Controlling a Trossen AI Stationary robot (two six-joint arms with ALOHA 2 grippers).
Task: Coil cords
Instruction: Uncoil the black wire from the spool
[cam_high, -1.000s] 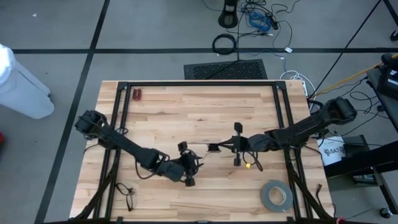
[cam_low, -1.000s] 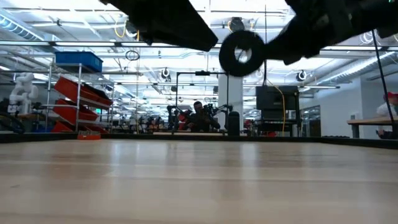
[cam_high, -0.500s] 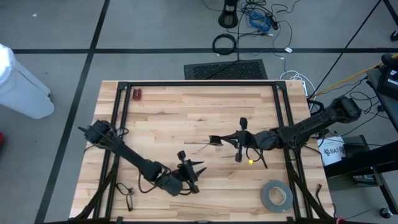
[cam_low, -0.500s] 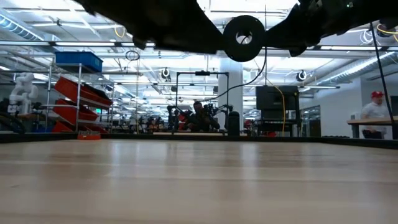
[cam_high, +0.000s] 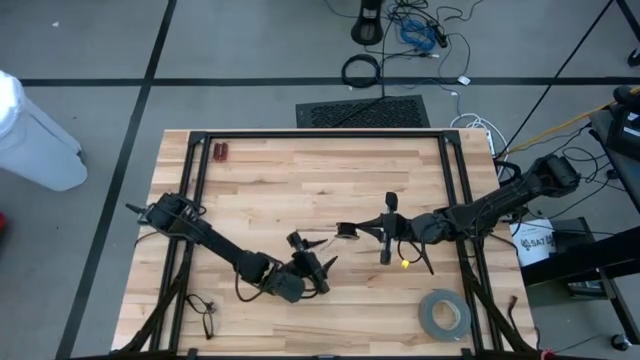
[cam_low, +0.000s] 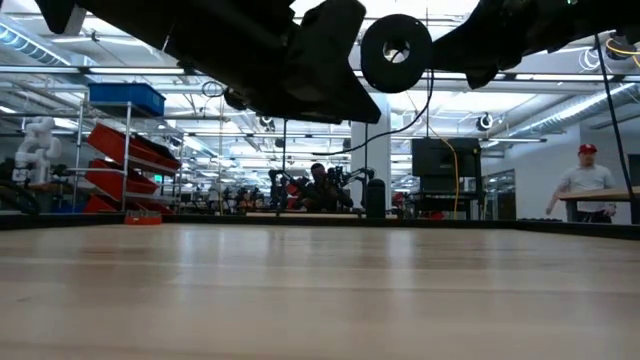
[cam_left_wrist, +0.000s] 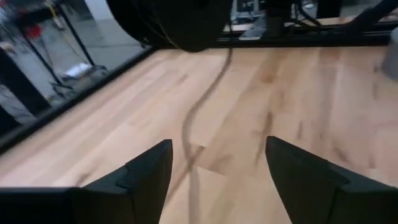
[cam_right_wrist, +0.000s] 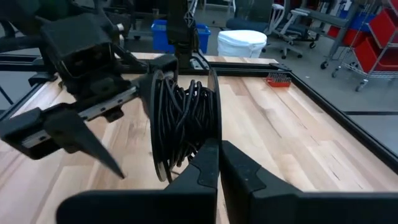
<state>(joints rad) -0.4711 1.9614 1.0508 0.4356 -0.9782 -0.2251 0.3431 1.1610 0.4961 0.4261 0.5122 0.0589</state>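
The cord is a small round black bundle held above the table's middle; it shows as a ring in the low view. My right gripper reaches in from the right and is shut on it. One loose strand trails from the bundle through the air and runs between the spread fingers of my left gripper, which touch nothing. My left gripper is open, just left of the bundle and nearer the near edge. My right gripper pinches the bundle's rim between its two fingers, on the side toward the gripper. The fingers come nearly level from the table's right. The bundle stands on edge, lifted clear of the table, with a loose strand hanging from it.
A grey tape roll lies near the near right corner. A small red thing sits at the far left, and thin black wire at the near left. Black frame rails edge the table. People stand in the room behind.
My left gripper has sunk toward the table and tipped downward, shifting a little toward the right; in the low view its arm now hangs lower. The bundle stays lifted in my right gripper.
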